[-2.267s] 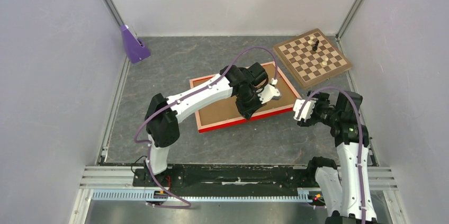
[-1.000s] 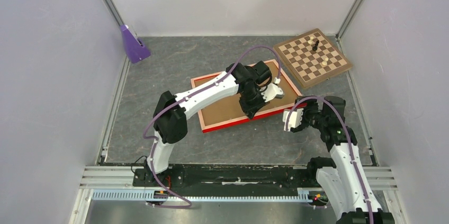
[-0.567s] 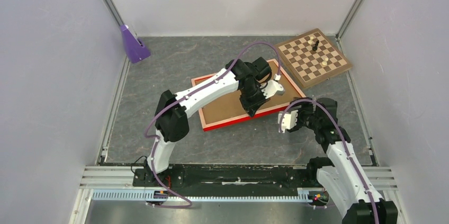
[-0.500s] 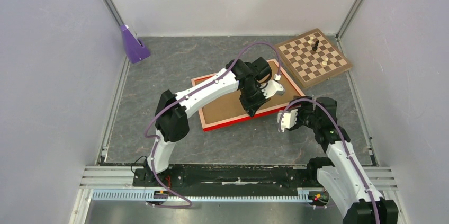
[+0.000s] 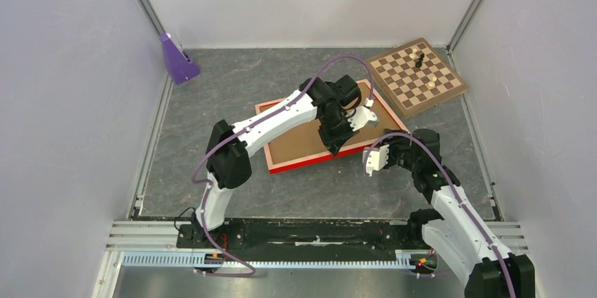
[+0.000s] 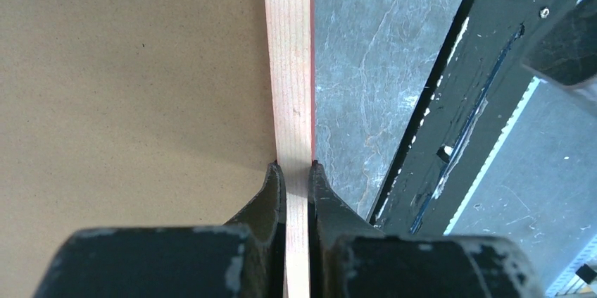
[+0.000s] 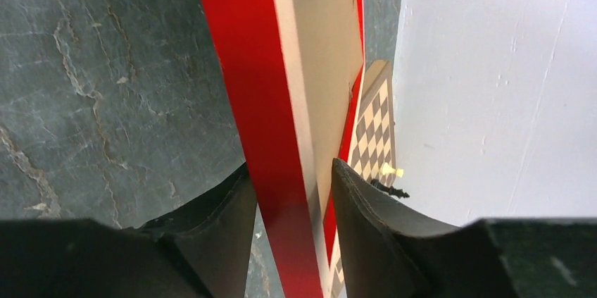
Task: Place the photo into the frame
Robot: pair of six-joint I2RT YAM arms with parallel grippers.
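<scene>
The orange-red frame (image 5: 303, 164) is held back side up above the table, with a brown backing board (image 5: 299, 143) in it. My left gripper (image 5: 336, 144) is shut on the frame's near rail. In the left wrist view the fingers (image 6: 271, 192) clamp the pale wood rail (image 6: 290, 65) beside the backing board (image 6: 127, 87). My right gripper (image 5: 371, 160) is at the frame's near right corner. In the right wrist view it (image 7: 288, 171) is open and straddles the red frame edge (image 7: 246, 51). The photo is not in view.
A brown chessboard (image 5: 415, 76) with a few pieces lies at the back right and shows past the frame in the right wrist view (image 7: 369, 136). A purple object (image 5: 176, 58) stands at the back left corner. White walls close in the grey table (image 5: 232, 87).
My right arm has swung left and its open gripper has come onto the frame's near right corner. The left gripper keeps its hold; the frame shifted slightly early on.
</scene>
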